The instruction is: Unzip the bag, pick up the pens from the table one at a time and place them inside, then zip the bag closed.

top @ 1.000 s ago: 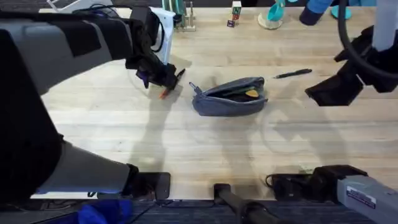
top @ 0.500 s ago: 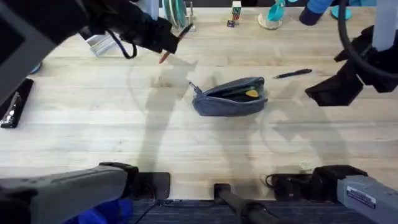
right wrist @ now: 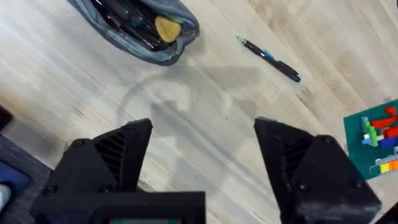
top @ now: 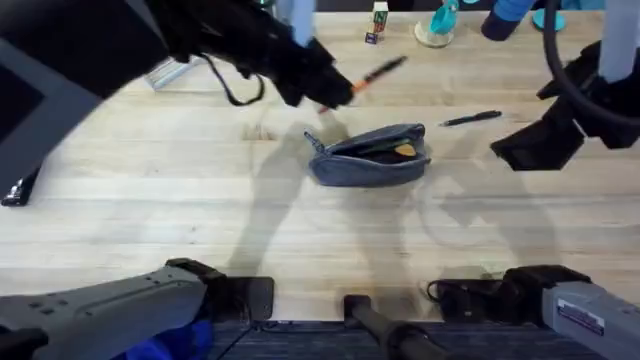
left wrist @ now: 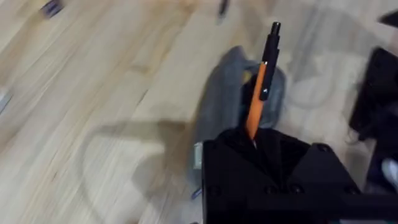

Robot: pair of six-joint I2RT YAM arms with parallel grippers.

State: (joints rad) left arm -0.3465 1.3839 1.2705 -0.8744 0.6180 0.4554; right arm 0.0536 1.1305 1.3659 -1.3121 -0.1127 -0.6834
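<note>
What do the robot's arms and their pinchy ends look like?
Both arms are light grey and black. The left end effector is a chunky black block with small round screws. The right end effector has two wide black fingers with ribbed inner faces. A black cable curves along the right arm.

The left gripper (left wrist: 254, 144) is clamped on the orange pen (left wrist: 256, 106), which sticks out from between the black fingers with its black end (left wrist: 271, 45) pointing away from the wrist. Beyond and beneath the pen lies the grey-blue bag (left wrist: 227, 106) on the light wood table (left wrist: 93, 93) (a spot of yellow shows beside the pen). The gripper's shadow (left wrist: 137, 149) falls on the planks next to the bag.
</note>
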